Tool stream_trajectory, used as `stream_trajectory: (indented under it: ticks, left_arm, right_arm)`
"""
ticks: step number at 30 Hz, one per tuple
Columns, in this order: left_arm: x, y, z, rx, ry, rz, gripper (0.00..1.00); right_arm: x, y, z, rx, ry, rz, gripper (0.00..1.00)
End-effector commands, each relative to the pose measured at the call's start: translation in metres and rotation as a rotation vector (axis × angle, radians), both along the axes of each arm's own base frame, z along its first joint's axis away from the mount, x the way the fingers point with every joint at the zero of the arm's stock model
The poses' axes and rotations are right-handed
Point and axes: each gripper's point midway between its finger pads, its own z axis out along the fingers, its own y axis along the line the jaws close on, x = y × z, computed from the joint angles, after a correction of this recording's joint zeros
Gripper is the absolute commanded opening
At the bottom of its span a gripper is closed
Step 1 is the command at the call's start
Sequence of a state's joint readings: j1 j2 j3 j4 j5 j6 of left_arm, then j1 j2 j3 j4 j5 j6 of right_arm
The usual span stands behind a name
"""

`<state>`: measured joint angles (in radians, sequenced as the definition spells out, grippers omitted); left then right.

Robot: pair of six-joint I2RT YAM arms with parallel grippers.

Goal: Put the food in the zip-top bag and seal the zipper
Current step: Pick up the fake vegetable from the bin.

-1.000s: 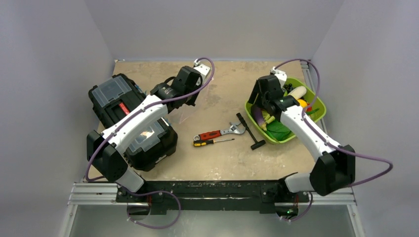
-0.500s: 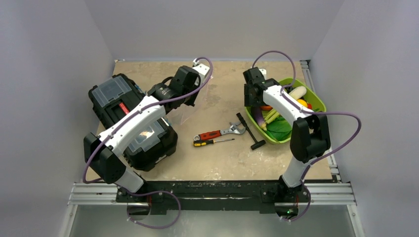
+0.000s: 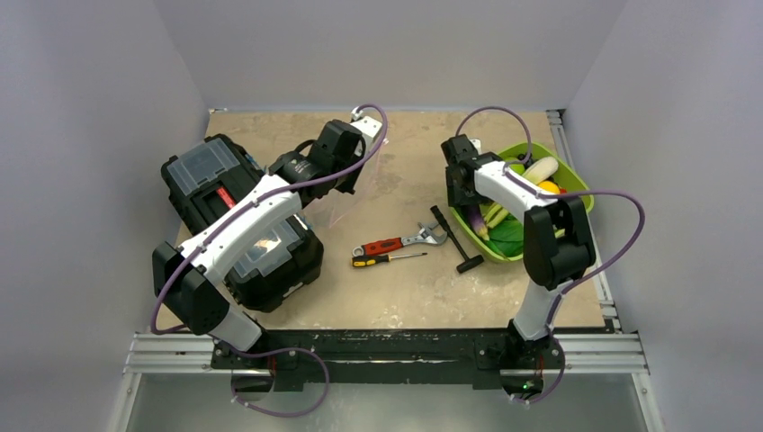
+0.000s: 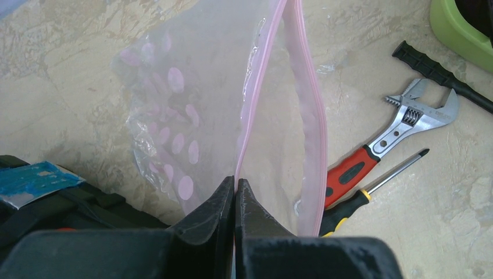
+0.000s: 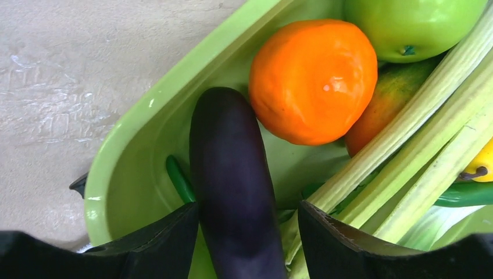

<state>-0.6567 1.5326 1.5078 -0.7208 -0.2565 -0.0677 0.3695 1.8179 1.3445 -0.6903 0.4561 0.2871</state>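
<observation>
The right gripper (image 5: 247, 209), swung to the rim of the lime-green plastic tray (image 5: 134, 151), now straddles a dark purple toy eggplant (image 5: 229, 151), jaws spread, pickup likely next; the left gripper (image 4: 235, 186) still pinches the pink zipper (image 4: 256, 99) of the clear zip-top bag (image 4: 192, 116).

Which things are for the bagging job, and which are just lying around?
For the job: zip-top bag, pink zipper, orange, green apple, purple eggplant, pale green stalks.
Just lying about: wrench, screwdriver, black T-handle tool, black toolbox.
</observation>
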Motion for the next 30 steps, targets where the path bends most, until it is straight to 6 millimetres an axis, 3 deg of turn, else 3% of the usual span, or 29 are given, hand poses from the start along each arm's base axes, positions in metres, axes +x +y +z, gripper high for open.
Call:
stream_trajectory:
  ticks: [1, 5, 14, 16, 19, 23, 27, 30]
  left_arm:
    - [0.003, -0.002, 0.023, -0.049, -0.049, -0.002, 0.00]
    - [0.003, -0.002, 0.023, -0.046, -0.049, 0.000, 0.00]
    - [0.004, -0.003, 0.018, -0.039, -0.035, -0.003, 0.00]
    - [0.004, -0.002, 0.019, -0.036, -0.038, 0.000, 0.00]
    - [0.005, -0.004, 0.018, -0.037, -0.036, -0.004, 0.00]
    - [0.004, -0.008, 0.016, -0.046, -0.018, -0.017, 0.00]
    - [0.001, -0.010, 0.018, -0.063, -0.014, -0.025, 0.00]
    - [0.000, -0.013, 0.018, -0.083, -0.006, -0.031, 0.00]
  right_arm:
    - [0.002, -0.004, -0.005, 0.003, -0.013, 0.005, 0.60]
    - [0.003, 0.000, -0.001, 0.036, -0.035, 0.014, 0.40]
    - [0.004, 0.005, -0.009, 0.051, -0.012, 0.029, 0.52]
    - [0.004, 0.006, -0.012, 0.055, -0.009, 0.030, 0.48]
    - [0.007, 0.007, -0.005, 0.065, -0.032, 0.025, 0.32]
    - [0.013, 0.002, 0.030, 0.064, -0.147, -0.004, 0.10]
    - [0.012, 0.001, 0.072, 0.113, -0.278, -0.013, 0.00]
    - [0.008, -0.002, 0.101, 0.143, -0.368, -0.012, 0.00]
